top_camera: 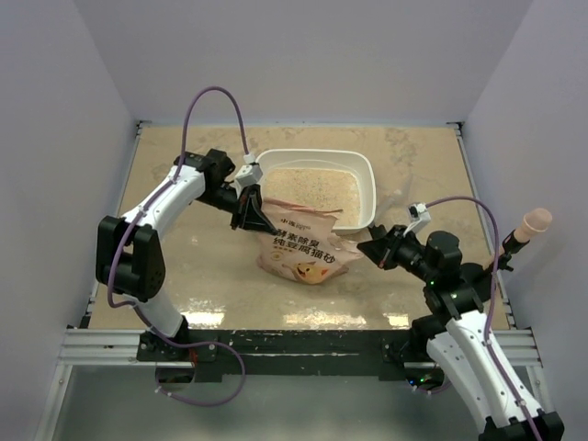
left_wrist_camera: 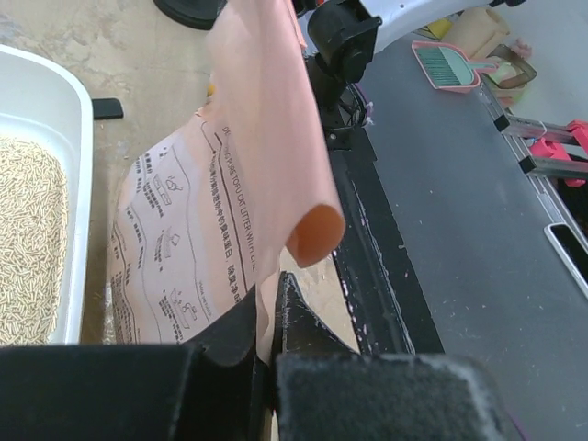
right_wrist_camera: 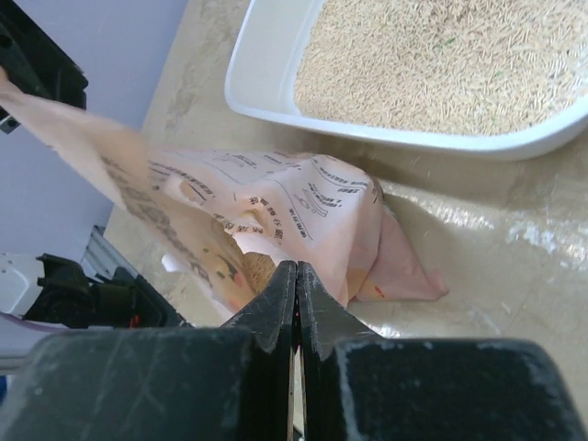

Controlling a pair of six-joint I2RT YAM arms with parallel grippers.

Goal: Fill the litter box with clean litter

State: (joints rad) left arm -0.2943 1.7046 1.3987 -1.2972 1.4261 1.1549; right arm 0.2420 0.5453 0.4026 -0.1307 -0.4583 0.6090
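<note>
Left tool: mine, clenched on the bag's raised top edge, at the bag's 10 o'clock.
Right tool: mine, fingers pressed tight together at the bag's 3 o'clock corner; I cannot tell whether film is caught between them.
Bag: slumped on the worktop.
Box: just beside the bag, at its 12 o'clock.
Litter: spread across the box floor.

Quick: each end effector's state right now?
Left end effector: closed on the bag.
Right end effector: closed at the bag's edge; whether it grips it cannot be told.
</note>
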